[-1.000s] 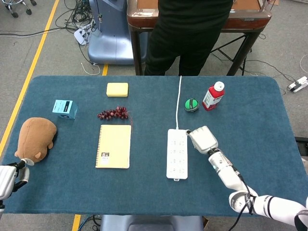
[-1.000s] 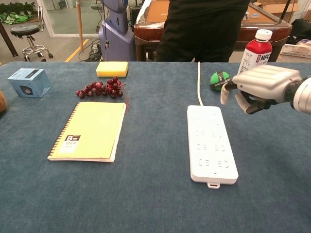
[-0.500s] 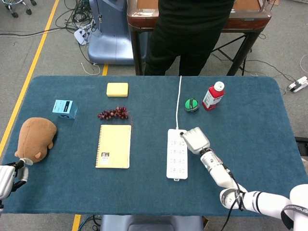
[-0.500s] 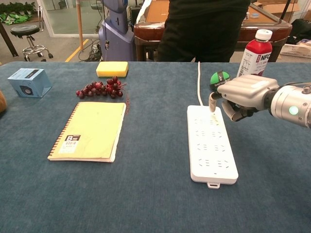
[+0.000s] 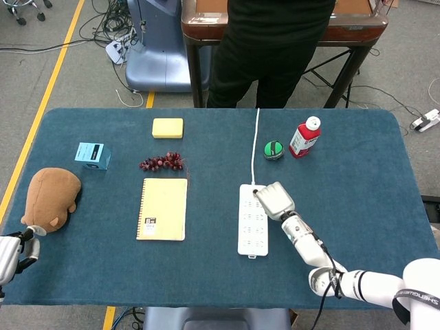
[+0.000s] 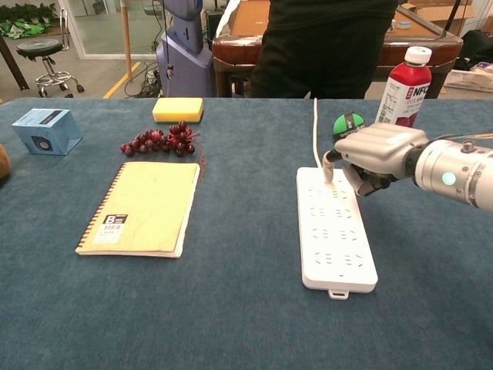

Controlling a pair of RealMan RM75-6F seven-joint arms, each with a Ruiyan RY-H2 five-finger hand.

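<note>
Shifted left since a second ago: right hand (image 6: 375, 154), previously hovering off the right edge of the white power strip (image 6: 334, 228), now sitting over its far end, one fingertip (image 6: 329, 170) pointing down and touching or nearly touching the top surface near where the white cord (image 6: 314, 127) enters. Other fingers curling under the palm, gripping nothing. Same hand (image 5: 273, 200) showing in the head view at the far right corner of the strip (image 5: 251, 223).

Power strip lying flat on the blue table (image 6: 231, 308), right of centre, long axis running near to far, cord (image 5: 256, 141) trailing off toward the far edge.

Sitting just beyond the hand: green ball (image 6: 346, 124) and red bottle (image 6: 405, 77) with white cap, upright, side by side at far right.

Lying left of the strip, well apart: yellow notebook (image 6: 146, 206), with a bunch of dark red grapes (image 6: 158, 139) just beyond it and a yellow sponge (image 6: 178, 109) further back. Sitting at far left: teal box (image 6: 46, 130). Brown plush toy (image 5: 52, 198) lying near the left edge in the head view.

Left hand (image 5: 12, 253) staying raised at the near left corner, just beside the plush, mostly cut off; cannot tell whether clenched or released.

Person in black (image 5: 271, 48) standing beyond the far table edge.
</note>
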